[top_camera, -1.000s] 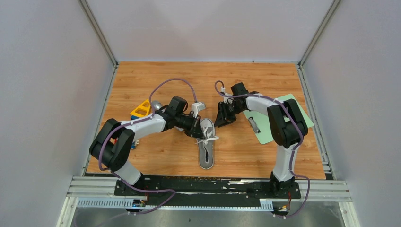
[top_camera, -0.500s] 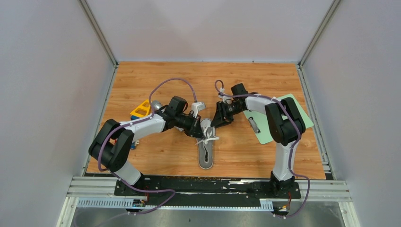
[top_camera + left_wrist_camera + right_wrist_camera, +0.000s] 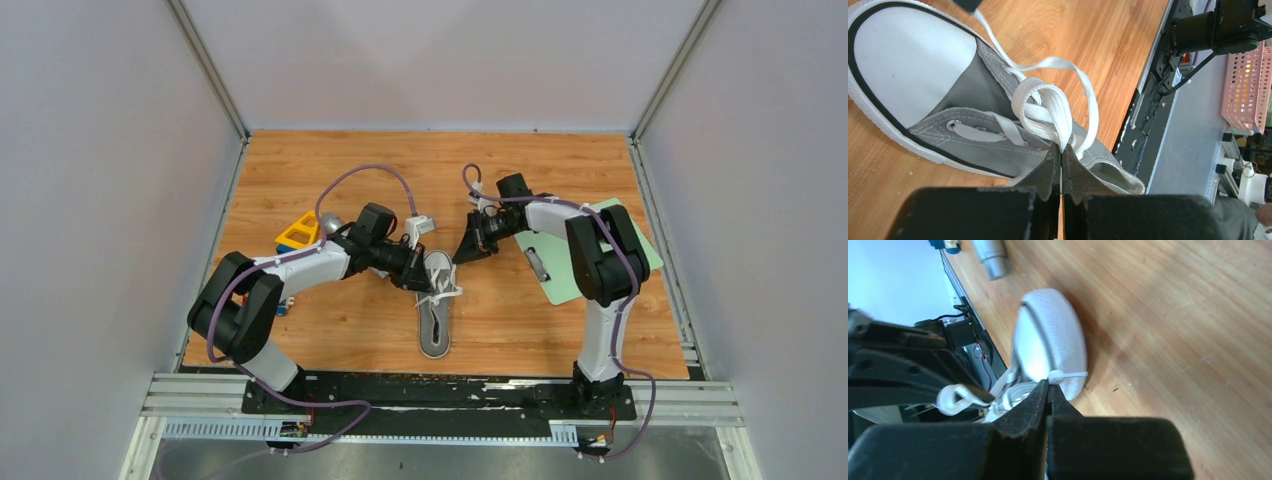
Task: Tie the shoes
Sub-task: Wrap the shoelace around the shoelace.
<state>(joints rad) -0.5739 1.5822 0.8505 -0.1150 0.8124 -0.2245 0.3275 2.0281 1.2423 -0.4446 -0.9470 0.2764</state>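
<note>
From above, we see the sneaker [image 3: 436, 325] lying on the wooden table [image 3: 520, 330] between the two arms, toe pointing far and heel near. The left gripper [image 3: 418, 281] reaches in from the left over the lacing, while the right gripper [image 3: 464, 253] sits just beside the toe on its far right. In the left wrist view, the jaws are pressed together on a lace loop [image 3: 1045, 107] that rises from the eyelets behind the white toe cap [image 3: 908, 65]. A second strand runs off past the toe towards the top of the picture. In the right wrist view, the jaws are also together, and a short lace end [image 3: 1068, 375] sticks out at their tips right by the toe, so we judge it pinched there, though only barely. The step in hand looks like bringing the right gripper's strand around the loop held by the left. To do it well, we should hold the left gripper still and carry the right gripper's strand around its loop. The tension should be steady enough to wrap the loop without dragging the sneaker or letting the thin end slip from the right jaws.
</note>
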